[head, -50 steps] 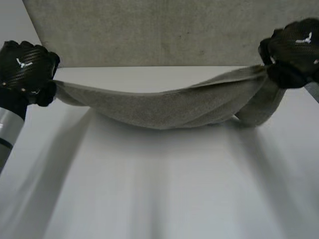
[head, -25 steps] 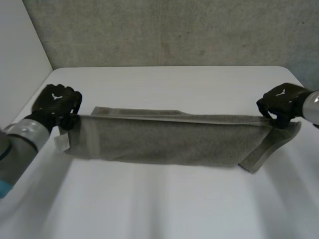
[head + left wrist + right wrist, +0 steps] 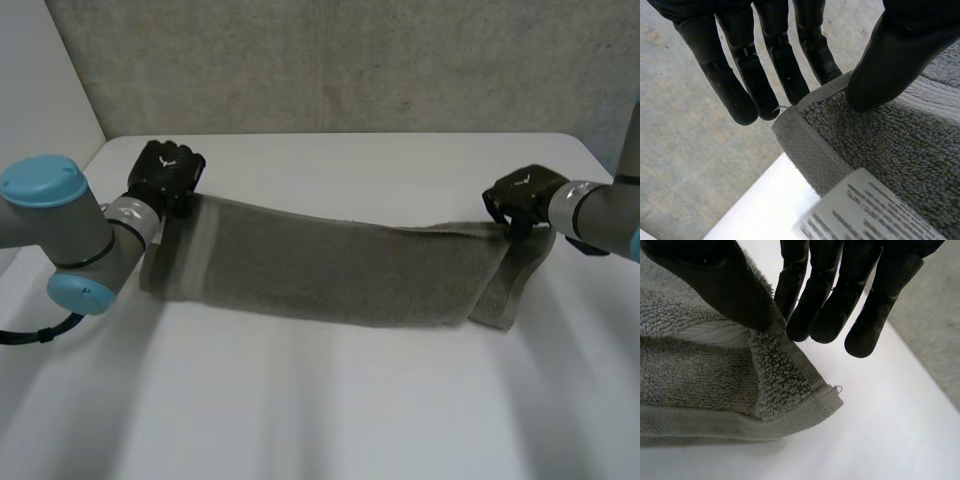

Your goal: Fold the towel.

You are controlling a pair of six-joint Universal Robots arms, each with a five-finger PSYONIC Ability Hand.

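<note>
The grey towel is stretching in a long folded band across the far half of the white surface, running from near the far left corner toward the right edge. The left robot hand is gripping the towel's left end near the far left corner: in the left wrist view its thumb is pressing down on the terry just inside the hemmed corner while its straight fingers are reaching along the other side of that edge, and a white label is showing on the towel beside the corner. The right robot hand is pinching the right end near the right edge, thumb on top and fingers behind the corner. Below that hand, a lower layer of the towel is spreading out toward the right edge.
</note>
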